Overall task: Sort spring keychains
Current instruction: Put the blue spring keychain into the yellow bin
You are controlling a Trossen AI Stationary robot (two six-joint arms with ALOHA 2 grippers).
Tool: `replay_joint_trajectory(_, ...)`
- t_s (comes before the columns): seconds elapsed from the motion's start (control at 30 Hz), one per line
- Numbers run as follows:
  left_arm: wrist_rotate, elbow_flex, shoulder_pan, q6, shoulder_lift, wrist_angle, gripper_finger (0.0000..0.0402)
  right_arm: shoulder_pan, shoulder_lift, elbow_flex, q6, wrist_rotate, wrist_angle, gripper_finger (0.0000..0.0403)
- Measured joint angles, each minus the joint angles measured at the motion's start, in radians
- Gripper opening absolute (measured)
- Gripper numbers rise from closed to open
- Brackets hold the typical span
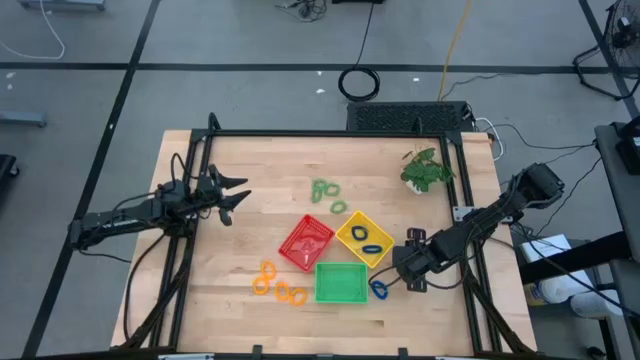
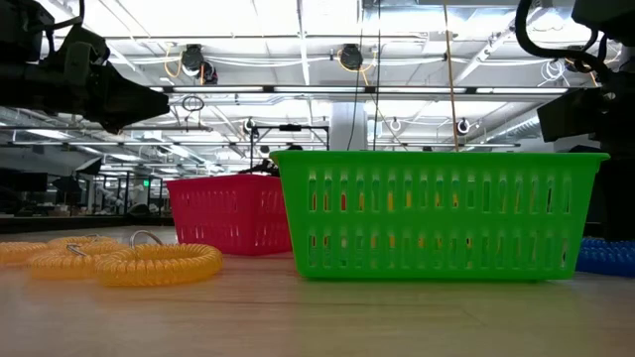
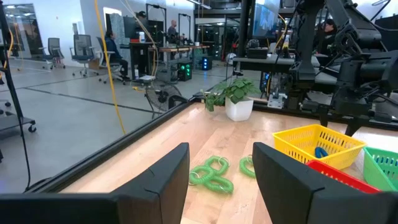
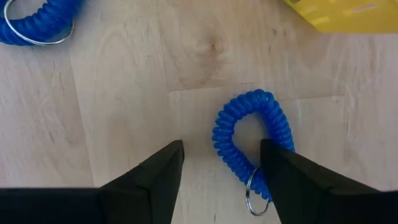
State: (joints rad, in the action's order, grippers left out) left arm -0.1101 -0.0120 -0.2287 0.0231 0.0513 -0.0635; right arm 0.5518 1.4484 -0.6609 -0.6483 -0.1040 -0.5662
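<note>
**benchrat:** so the right gripper [image 4: 221, 180] was hanging right over a blue spring keychain [image 4: 252, 146] on the bare wood, jaws about half open, nothing in them. One finger sat over the coil's edge, the other was off to the side on empty table. I'd have shifted it sideways so the coil sat between both fingers, then dropped straight down and pinched the coil, not the metal ring [image 4: 254, 196]. That ring looked slippery to me

**coilfan:** agreed. From above that keychain [image 1: 380, 290] was just beside the green tray [image 1: 341, 296], near the yellow tray [image 1: 348, 228] that already had blue ones in it, so a short carry, I'd guess. Left gripper [image 1: 236, 196] was parked well off on its own side, fingers apart, holding nothing

**benchrat:** what couldn't you see?

**coilfan:** the second blue coil [image 4: 37, 22] was cut off at the frame edge. In the table-level view the green tray [image 2: 437, 213] blocked nearly everything behind it, and I couldn't tell whether the red tray [image 1: 306, 243] held anything
</note>
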Motion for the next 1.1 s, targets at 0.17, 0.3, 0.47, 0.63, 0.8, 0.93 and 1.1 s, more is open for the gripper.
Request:
replay_joint_trajectory(0.17, 0.0, 0.0, 0.0, 0.0, 0.0, 0.0, 0.0184, 0.0, 0.002, 0.001, -0.011, 0.0, -0.002, 0.0176)
replay_joint_trajectory(0.3, 0.0, 0.0, 0.0, 0.0, 0.0, 0.0, 0.0184, 0.0, 0.003, 0.002, -0.013, 0.002, -0.001, 0.0152)
replay_joint_trajectory(0.47, 0.0, 0.0, 0.0, 0.0, 0.0, 0.0, 0.0184, 0.0, 0.004, 0.003, -0.013, 0.004, 0.0, 0.0131)
replay_joint_trajectory(0.63, 0.0, 0.0, 0.0, 0.0, 0.0, 0.0, 0.0184, 0.0, 0.004, 0.004, -0.013, 0.004, 0.0, 0.012)
replay_joint_trajectory(0.8, 0.0, 0.0, 0.0, 0.0, 0.0, 0.0, 0.0184, 0.0, 0.004, 0.004, -0.013, 0.004, 0.0, 0.0111)
replay_joint_trajectory(0.93, 0.0, 0.0, 0.0, 0.0, 0.0, 0.0, 0.0184, 0.0, 0.004, 0.004, -0.014, 0.002, 0.0, 0.0103)
replay_joint_trajectory(1.1, 0.0, 0.0, 0.0, 0.0, 0.0, 0.0, 0.0184, 0.0, 0.005, 0.004, -0.014, 0.0, 0.0, 0.0091)
